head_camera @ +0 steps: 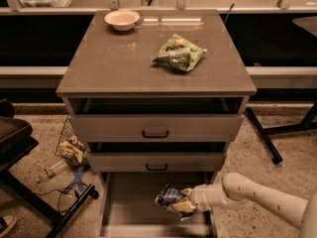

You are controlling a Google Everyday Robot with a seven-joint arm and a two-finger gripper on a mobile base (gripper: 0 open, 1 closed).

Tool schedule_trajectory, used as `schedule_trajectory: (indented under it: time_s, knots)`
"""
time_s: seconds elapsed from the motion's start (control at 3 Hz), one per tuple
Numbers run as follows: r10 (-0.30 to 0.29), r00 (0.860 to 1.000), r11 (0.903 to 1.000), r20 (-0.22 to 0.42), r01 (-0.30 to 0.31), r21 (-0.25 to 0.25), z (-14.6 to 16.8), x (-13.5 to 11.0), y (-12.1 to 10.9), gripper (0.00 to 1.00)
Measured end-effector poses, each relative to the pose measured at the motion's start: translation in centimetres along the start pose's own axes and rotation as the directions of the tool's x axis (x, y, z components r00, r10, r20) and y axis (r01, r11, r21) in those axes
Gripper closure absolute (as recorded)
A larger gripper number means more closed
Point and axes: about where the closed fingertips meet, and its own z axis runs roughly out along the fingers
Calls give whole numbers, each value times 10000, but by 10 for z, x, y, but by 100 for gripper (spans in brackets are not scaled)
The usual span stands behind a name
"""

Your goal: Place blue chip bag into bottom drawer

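a speckled floor (pixel 247 152) and a dark shelf line behind frame a grey-brown table (pixel 114 68) with drawers under it. on the table top we see a small pale bowl (pixel 122 19) near the back left corner and a green snack bag (pixel 178 53) lying right of the middle, well apart from the bowl. below the top, two grey drawers (pixel 109 128) with black handles are each pulled out slightly. the bottom drawer (pixel 133 207) is drawn far out, its flat floor open to view. the robot's pale arm (pixel 257 200) reaches in from the lower right, and its gripper (pixel 187 205) sits over the right part of the bottom drawer. we see the gripper clamped on the blue chip bag (pixel 169 196), which sticks out to the left of it, crumpled and tilted, over the drawer floor; we cannot tell whether the bag touches the floor. on the ground left of the table lie a plastic bottle (pixel 49 171) and some wrappers (pixel 73 148)
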Motion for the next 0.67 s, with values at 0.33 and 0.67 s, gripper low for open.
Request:
schedule_trajectory:
  time_s: [0.33,0.67]
  knots:
    - [427,9987,9977,-265,-412,544,19,12,-14,100]
    - [453,9986,9967,-270,-434,680,21,12,-18,100]
